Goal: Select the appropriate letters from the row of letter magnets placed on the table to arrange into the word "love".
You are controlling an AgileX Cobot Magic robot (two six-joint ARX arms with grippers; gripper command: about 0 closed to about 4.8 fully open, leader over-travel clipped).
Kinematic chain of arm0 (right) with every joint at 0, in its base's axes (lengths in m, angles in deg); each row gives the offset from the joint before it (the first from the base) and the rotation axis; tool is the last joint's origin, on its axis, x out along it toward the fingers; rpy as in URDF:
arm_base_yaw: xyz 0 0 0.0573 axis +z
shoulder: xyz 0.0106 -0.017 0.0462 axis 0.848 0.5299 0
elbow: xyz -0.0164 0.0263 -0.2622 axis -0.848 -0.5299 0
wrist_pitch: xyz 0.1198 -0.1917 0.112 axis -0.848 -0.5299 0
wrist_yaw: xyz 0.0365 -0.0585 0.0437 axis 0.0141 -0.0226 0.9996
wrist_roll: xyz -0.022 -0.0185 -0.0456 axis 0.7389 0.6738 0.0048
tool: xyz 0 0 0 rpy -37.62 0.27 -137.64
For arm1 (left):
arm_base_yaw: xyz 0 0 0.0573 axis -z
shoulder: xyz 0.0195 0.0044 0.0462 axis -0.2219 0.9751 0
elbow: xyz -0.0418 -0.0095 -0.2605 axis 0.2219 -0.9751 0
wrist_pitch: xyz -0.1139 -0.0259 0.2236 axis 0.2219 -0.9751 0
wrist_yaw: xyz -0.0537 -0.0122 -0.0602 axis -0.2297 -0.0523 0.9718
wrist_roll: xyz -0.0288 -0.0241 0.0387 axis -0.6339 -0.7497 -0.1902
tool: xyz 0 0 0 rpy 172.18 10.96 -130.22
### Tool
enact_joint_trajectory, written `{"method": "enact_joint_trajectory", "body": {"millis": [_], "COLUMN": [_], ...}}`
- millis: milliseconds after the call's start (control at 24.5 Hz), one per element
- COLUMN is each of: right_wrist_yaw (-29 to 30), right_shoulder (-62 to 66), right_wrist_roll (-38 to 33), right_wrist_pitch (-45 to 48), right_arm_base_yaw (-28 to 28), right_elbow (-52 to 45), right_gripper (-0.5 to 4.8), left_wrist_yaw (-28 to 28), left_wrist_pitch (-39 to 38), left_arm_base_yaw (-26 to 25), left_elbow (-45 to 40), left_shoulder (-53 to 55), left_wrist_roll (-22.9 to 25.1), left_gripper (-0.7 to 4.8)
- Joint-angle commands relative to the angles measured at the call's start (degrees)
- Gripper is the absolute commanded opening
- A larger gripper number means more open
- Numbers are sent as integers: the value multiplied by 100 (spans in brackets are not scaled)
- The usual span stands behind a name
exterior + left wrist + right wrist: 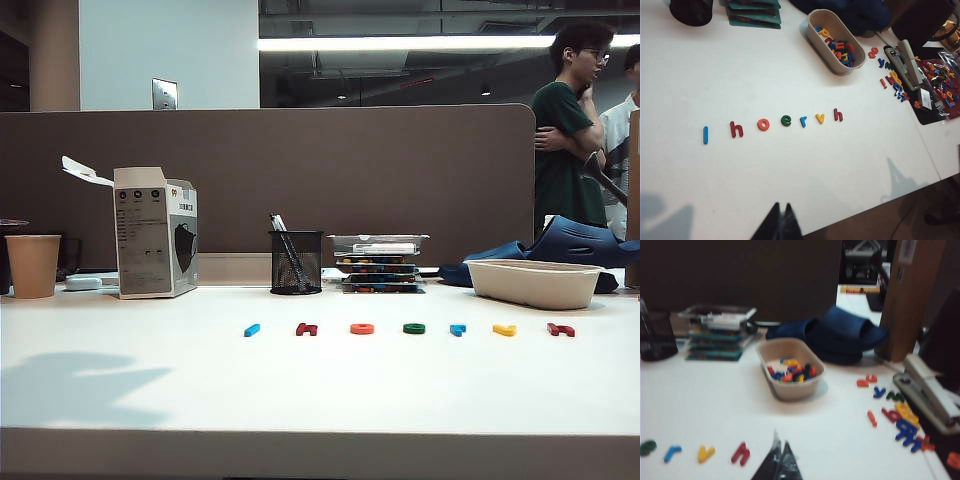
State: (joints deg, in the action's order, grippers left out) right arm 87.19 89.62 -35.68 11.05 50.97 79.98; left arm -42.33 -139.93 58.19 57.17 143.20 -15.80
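Fingers of the left gripper (pixel 781 220), at the bottom centre of its wrist view, are pressed together on nothing; those of the right gripper (pixel 779 460) likewise meet empty, low in its own view. Neither arm appears in the exterior view. On the table (pixel 120 400), all seven magnets lie in one row at mid-frame: blue l (pixel 705 134), orange o (pixel 763 124), yellow v (pixel 820 118), green e (pixel 785 120) among them. No letter is pulled out yet; all four placements remain.
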Motion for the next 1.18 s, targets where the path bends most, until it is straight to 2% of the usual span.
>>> {"method": "enact_joint_trajectory", "body": {"millis": [41, 244, 407, 530, 652, 733, 815, 978, 1059, 1100, 1181], "right_wrist_yaw": [7, 330, 706, 1567, 2103, 2192, 2076, 1484, 990, 463, 120], "right_shoulder": [55, 925, 1971, 2697, 3462, 3891, 4216, 4868, 5243, 5641, 6223], "right_wrist_roll": [-48, -59, -289, -691, -1172, -1307, -1325, -1408, -1464, -1550, -1552], "right_wrist_pitch": [-463, -1845, -2465, -2483, -2544, -2546, -2549, -2540, -2540, -2540, -2529], "right_arm_base_yaw": [28, 26, 28, 28, 42, 280, 621, 1609, 2212, 2754, 3268], "right_elbow": [562, 2081, 3154, 3805, 4339, 4592, 4782, 5119, 5285, 5449, 5700], "right_gripper": [-1, -2, -3, -3, -3, -3, -3, -3, -3, -1, -1], "left_wrist_yaw": [-28, -28, -28, -28, -28, -28, -28, -28, -31, -28, -28], "left_wrist_pitch": [48, 50, 48, 50, 48, 48, 50, 50, 50, 50, 52], "left_arm_base_yaw": [7, 7, 7, 7, 7, 7, 7, 7, 7, 7, 7], "left_elbow": [17, 17, 17, 17, 17, 17, 17, 17, 17, 17, 17], "left_shoulder": [-15, -15, -15, -15, -15, -15, -15, -15, -15, -15, -15], "left_wrist_roll": [24, 24, 24, 22, 24, 24, 24, 24, 24, 24, 24], "left_gripper": [-5, -5, -5, -5, -5, -5, -5, -5, -5, -5, -5]}}
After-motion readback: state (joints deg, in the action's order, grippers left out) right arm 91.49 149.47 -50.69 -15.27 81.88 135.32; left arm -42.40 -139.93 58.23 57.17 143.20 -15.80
